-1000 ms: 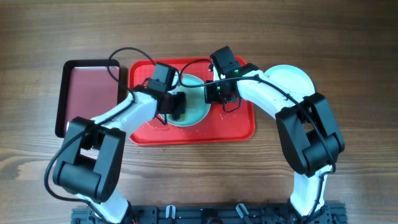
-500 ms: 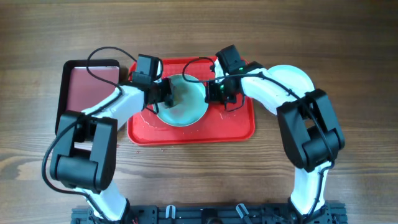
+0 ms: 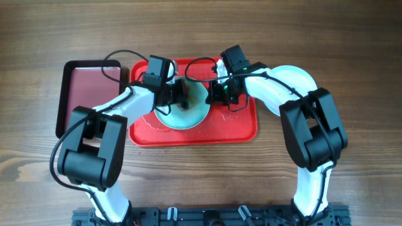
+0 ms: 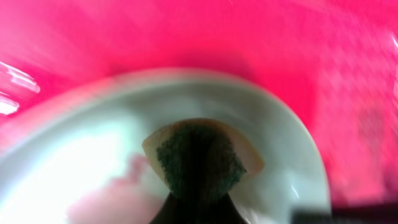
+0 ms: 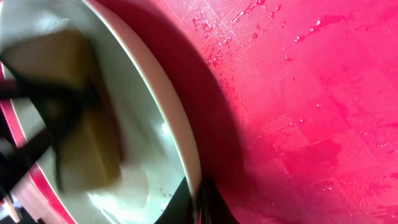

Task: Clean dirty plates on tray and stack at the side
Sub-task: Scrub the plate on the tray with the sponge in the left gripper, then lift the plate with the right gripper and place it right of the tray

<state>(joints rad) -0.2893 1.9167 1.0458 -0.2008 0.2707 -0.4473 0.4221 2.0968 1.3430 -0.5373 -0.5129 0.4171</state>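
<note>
My left gripper [image 3: 179,95] pinches a green-and-tan sponge [image 4: 199,160], whose face is pressed on the inside of the pale blue plate [image 4: 283,146]. My right gripper [image 5: 200,199] is clamped thin on that plate's right rim, above the wet floor of the red tray [image 5: 298,93]. The plate sits mid-tray, and a white plate [image 3: 300,78] lies on the table [image 3: 201,31] just right of the tray, partly under my right arm.
</note>
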